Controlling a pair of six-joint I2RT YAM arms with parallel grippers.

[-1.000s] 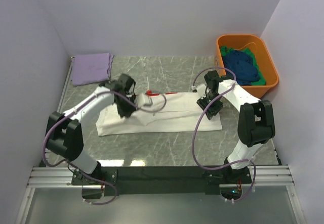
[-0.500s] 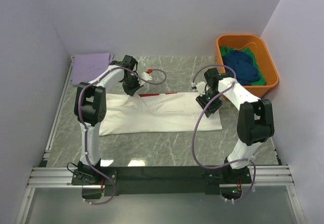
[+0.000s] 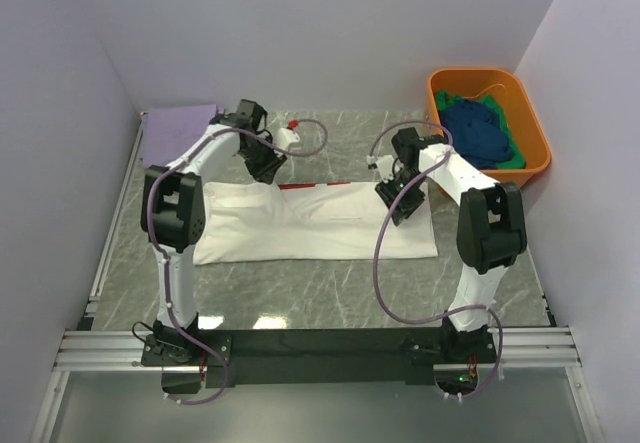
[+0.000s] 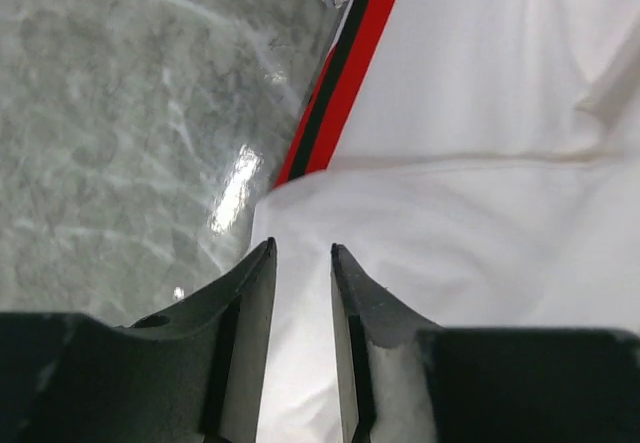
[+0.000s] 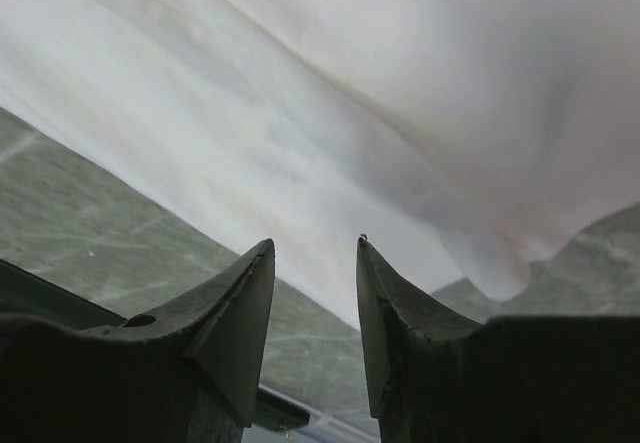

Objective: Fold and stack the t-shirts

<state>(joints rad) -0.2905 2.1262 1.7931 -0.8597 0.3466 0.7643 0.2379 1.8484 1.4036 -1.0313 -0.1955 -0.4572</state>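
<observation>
The large white t-shirt [image 3: 320, 225] lies flat and folded into a long band across the middle of the table. A red strip [image 3: 300, 185] shows at its back edge. My left gripper [image 3: 270, 169] hangs open just over that back edge. In the left wrist view the white cloth [image 4: 480, 113] and the red and black strip [image 4: 345, 73] lie below the gripper [image 4: 302, 251], with nothing held. My right gripper [image 3: 392, 209] is open over the shirt's right part. In the right wrist view the gripper [image 5: 315, 245] is empty over the cloth's edge [image 5: 400, 83]. The lavender t-shirt [image 3: 180, 128] lies folded at the back left.
An orange tub [image 3: 475, 73] at the back right holds dark blue [image 3: 480, 133] and green [image 3: 512, 161] shirts. White walls close in the left, back and right sides. Grey marble tabletop [image 3: 330, 293] shows in front of the shirt.
My left gripper swung from the shirt's left middle up to its back edge. The raised fold with the red strip now lies flat. My right gripper shifted slightly back and left.
</observation>
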